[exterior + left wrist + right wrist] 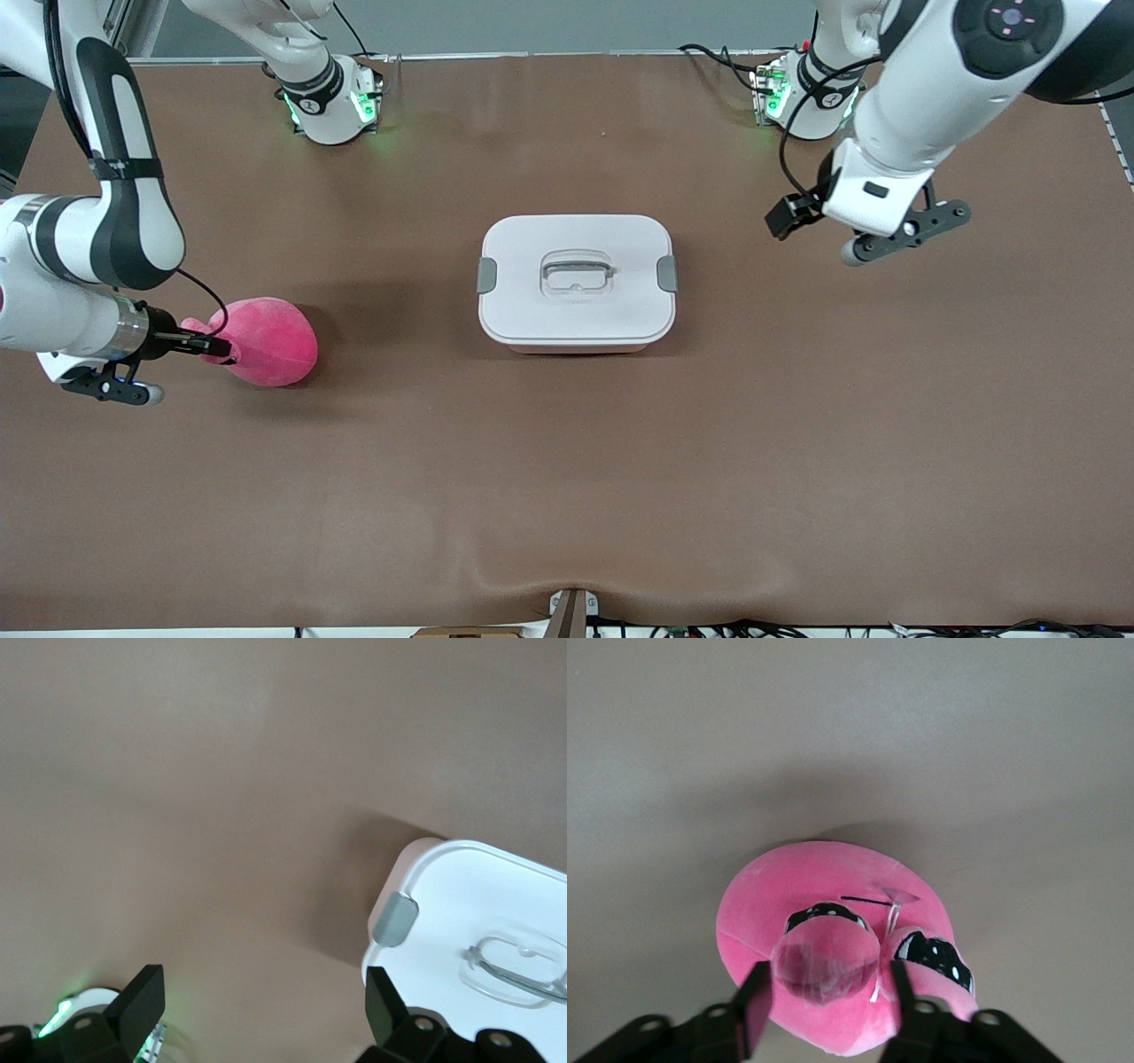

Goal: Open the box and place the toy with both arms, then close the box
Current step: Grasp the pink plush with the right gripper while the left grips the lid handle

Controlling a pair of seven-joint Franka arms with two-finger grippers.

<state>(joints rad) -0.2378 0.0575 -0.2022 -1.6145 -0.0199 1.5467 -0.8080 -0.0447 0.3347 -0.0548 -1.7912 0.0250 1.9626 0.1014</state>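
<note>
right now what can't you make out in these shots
- Inside of the box: hidden in the front and left wrist views by its shut lid.
- Right claw grip: its fingers flank a nub of the toy, but the right wrist view does not show whether they press it yet.
- Left claw: left wrist view's edge cuts off all but the open fingertips.

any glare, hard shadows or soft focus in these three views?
Front view: even light, soft shadows beside the box and toy, green glow at both arm bases. Left wrist view: lid bright, nearly washed out, left gripper fingers slightly soft. Right wrist view: the toy's nub between the right gripper fingers is blurred.
</note>
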